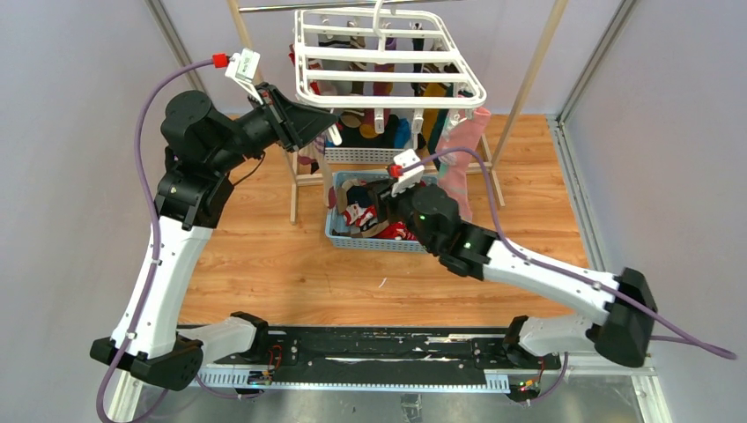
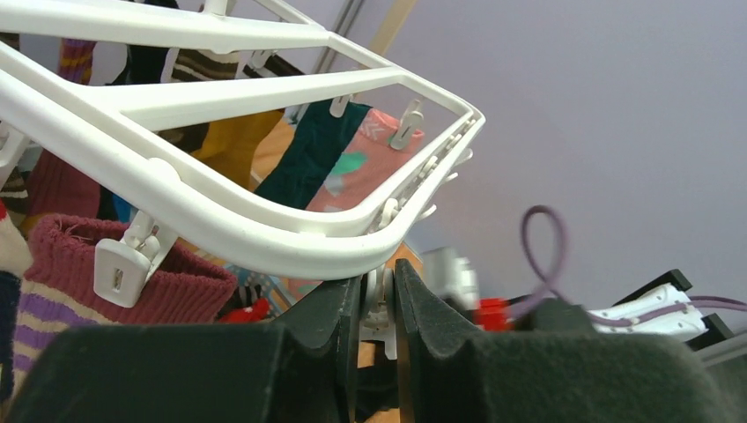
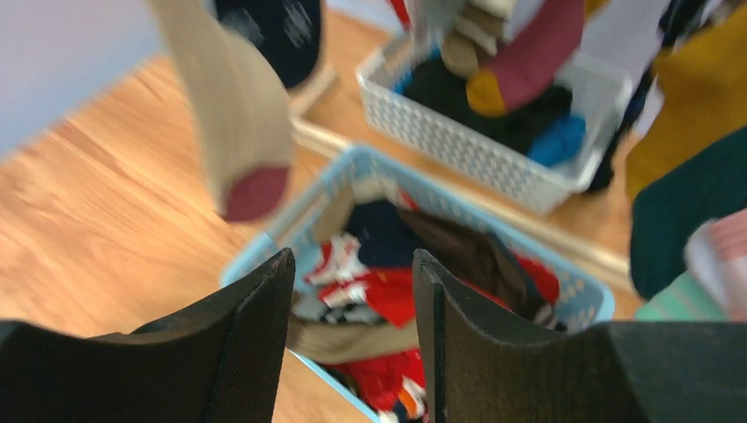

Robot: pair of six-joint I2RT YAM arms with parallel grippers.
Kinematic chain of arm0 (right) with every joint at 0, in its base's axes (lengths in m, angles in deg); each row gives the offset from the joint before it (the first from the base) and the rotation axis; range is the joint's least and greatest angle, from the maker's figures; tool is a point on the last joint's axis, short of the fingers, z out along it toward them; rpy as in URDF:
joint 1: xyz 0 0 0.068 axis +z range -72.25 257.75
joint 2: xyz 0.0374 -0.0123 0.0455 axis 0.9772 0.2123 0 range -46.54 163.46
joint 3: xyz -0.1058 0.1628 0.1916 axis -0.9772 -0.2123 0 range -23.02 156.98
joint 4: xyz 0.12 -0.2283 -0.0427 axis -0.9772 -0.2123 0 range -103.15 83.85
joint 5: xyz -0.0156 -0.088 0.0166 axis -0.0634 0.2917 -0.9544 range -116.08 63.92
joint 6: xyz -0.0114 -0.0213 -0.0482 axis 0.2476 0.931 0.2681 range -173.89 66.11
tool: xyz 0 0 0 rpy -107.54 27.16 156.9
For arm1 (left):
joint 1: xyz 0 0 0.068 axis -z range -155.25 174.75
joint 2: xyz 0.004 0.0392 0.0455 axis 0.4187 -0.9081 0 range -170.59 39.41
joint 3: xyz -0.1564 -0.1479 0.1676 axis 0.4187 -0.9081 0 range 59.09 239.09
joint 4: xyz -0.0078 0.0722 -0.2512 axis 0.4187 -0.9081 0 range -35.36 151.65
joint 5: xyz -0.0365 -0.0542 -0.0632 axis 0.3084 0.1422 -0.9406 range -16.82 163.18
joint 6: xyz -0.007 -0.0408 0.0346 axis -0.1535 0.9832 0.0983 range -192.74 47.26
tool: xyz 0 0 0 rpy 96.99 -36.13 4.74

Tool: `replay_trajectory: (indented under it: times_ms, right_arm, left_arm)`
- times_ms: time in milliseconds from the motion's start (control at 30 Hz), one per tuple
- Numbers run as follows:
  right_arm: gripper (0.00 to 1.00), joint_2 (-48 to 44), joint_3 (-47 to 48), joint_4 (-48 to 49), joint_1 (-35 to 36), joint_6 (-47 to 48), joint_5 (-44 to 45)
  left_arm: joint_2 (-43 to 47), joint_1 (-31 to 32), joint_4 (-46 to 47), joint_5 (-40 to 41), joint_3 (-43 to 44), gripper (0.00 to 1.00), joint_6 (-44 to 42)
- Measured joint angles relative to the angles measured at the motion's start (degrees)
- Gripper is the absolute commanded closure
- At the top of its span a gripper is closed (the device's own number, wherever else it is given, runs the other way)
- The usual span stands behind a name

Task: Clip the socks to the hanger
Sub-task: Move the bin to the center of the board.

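The white hanger (image 1: 388, 66) hangs at the back with several socks clipped under it. My left gripper (image 1: 332, 123) is at its near left corner, shut on a small white clip (image 2: 380, 304) just below the hanger's frame (image 2: 220, 220). A maroon-cuffed striped sock (image 2: 114, 286) hangs from a clip to the left; a pink sock (image 2: 352, 172) and a dark teal one (image 2: 308, 150) hang further back. My right gripper (image 1: 368, 207) hovers open and empty (image 3: 352, 264) above loose red and white socks (image 3: 388, 295) in a blue basket.
The blue basket (image 1: 339, 236) sits on the wooden floor under the hanger, with a white basket (image 1: 361, 156) of more socks behind it. A tan sock with a maroon toe (image 3: 238, 115) dangles near the right gripper. The wooden rail stand (image 1: 528, 79) flanks the hanger.
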Motion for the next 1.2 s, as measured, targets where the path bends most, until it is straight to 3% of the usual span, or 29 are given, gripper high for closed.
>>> replay_trajectory:
  times_ms: [267,500,667,933,1200]
  right_arm:
    - [0.56,15.85,-2.03,-4.63,-6.25,-5.57,-1.33]
    - [0.64,22.99,-2.95,-4.26,-7.39,-9.22,-3.61]
    - [0.65,22.77,-7.26,-3.78,-7.45,-12.98,-5.60]
    - [0.68,14.25,-15.21,-4.11,-7.54,-17.92,-8.00]
    - [0.51,9.27,-14.21,-8.31,-5.84,-16.26,-9.64]
  left_arm:
    - [0.17,0.00,-0.83,0.20,0.00,0.92,0.24]
    - [0.70,0.00,-1.25,0.26,0.00,0.92,-0.39]
    - [0.70,0.00,-1.49,0.37,0.00,0.92,-1.07]
    - [0.70,0.00,-1.53,0.44,-0.11,0.92,-1.22]
    - [0.76,0.00,-1.64,0.61,-0.48,0.92,-1.95]
